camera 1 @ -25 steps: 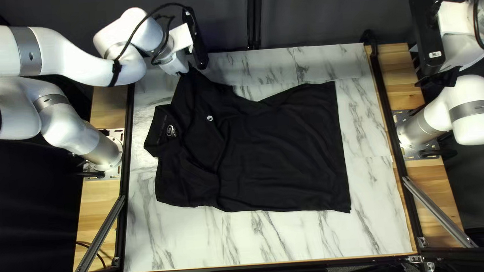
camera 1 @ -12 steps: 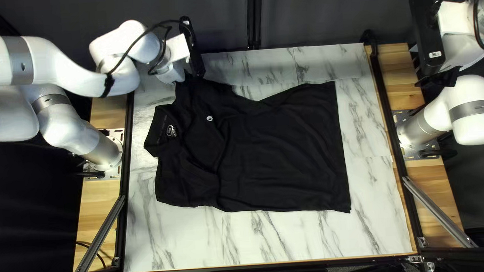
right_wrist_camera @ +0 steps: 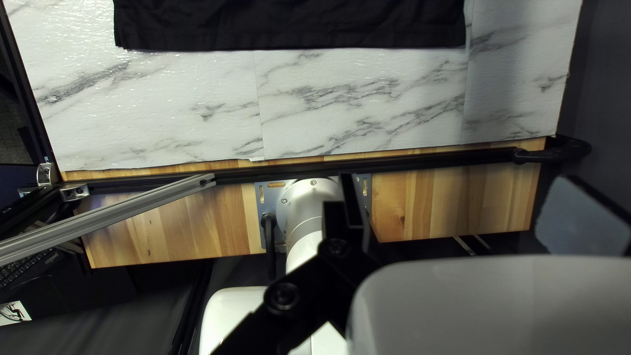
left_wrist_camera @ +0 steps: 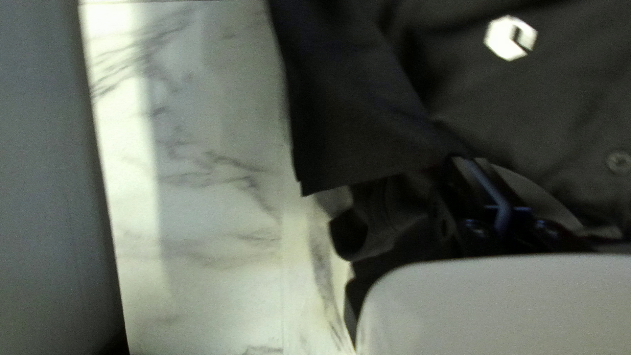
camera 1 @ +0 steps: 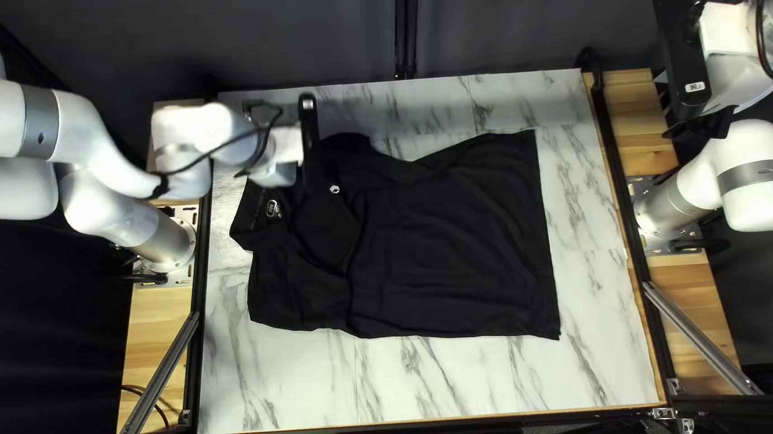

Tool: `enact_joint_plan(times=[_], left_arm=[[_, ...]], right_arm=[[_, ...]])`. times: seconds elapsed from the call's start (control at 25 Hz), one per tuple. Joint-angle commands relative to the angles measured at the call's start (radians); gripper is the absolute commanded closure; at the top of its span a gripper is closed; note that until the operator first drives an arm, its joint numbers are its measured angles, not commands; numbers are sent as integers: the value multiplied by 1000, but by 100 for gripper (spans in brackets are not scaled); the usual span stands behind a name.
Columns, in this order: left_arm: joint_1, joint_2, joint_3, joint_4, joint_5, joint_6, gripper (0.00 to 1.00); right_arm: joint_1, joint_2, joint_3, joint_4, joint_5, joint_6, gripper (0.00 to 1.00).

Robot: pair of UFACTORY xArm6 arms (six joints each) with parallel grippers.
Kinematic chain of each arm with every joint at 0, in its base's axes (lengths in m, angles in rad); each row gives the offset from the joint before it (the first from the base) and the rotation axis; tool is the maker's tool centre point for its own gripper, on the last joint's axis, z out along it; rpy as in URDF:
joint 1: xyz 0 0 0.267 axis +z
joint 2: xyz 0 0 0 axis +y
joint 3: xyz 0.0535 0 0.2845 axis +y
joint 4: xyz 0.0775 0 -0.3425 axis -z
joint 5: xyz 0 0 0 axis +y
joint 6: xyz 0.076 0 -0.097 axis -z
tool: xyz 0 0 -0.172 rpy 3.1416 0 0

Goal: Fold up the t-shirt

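Left wrist view: the left fingers (left_wrist_camera: 463,212) are pinched shut on the sleeve (left_wrist_camera: 365,123) of the black polo shirt (camera 1: 429,241), held low over its chest. From them the polo shirt stretches rightward across the tabletop (camera 1: 371,381) — long axis left to right. The right fingers (right_wrist_camera: 352,207), wide open, hang beyond the right edge — well apart from it.

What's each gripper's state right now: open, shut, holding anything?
Left gripper: shut on the sleeve of the black polo shirt.
Right gripper: open, holding nothing.
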Motion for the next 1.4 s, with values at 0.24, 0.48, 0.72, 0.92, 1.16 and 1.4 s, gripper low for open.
enact_joint_plan(times=[0.24, 0.48, 0.72, 0.92, 1.16, 1.4], left_arm=[[-67, 278, -91, -3, -55, 186, 77], [-54, 298, -131, -125, 49, 379, 0], [-83, 28, -149, -124, 292, 307, 0], [-5, 17, -234, -25, 366, 185, 0], [61, 223, -348, 68, 368, -87, 0], [73, 353, -405, -4, 376, -219, 0]], right_arm=[[0, 0, 0, 0, 0, 0, 0], [0, 0, 0, 0, 0, 0, 0], [0, 0, 0, 0, 0, 0, 0], [0, 0, 0, 0, 0, 0, 0], [0, 0, 0, 0, 0, 0, 0], [0, 0, 0, 0, 0, 0, 0]])
